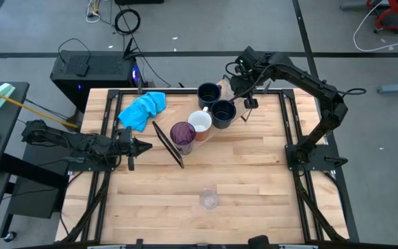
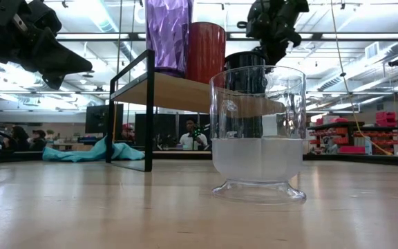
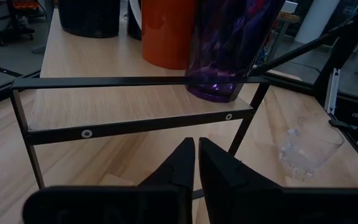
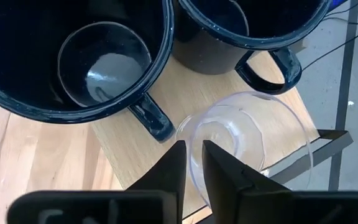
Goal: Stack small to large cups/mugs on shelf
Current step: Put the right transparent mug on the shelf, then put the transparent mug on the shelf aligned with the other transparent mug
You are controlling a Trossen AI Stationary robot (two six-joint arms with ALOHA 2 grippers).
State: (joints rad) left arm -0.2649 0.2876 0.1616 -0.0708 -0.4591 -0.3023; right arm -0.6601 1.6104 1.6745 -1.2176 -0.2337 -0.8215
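The shelf (image 3: 110, 102) is a light board on a black wire frame. It carries a purple tumbler (image 1: 182, 136), a mug (image 1: 200, 122) that is white inside and orange-red outside, and two navy mugs (image 1: 223, 113) (image 1: 209, 93). My right gripper (image 4: 194, 165) is over the shelf's far right end, shut on a small clear glass (image 4: 247, 134) next to the navy mugs' handles. A second clear glass (image 1: 209, 199) stands upright on the tabletop near the near edge. My left gripper (image 1: 141, 146) is shut, left of the shelf and pointing at it. My right gripper pinches the clear glass by its rim (image 4: 191, 146), one finger inside the glass and one outside. The fingers come from above, pointing down. The glass is over the end of the shelf board; whether its foot rests on the board, I cannot tell.
A crumpled blue cloth (image 1: 144, 108) lies on the table's far left part. Black frame rails (image 1: 106, 124) run along both table sides. Bare tabletop lies between the shelf and the near glass. People sit in the room beyond the table (image 2: 188, 135).
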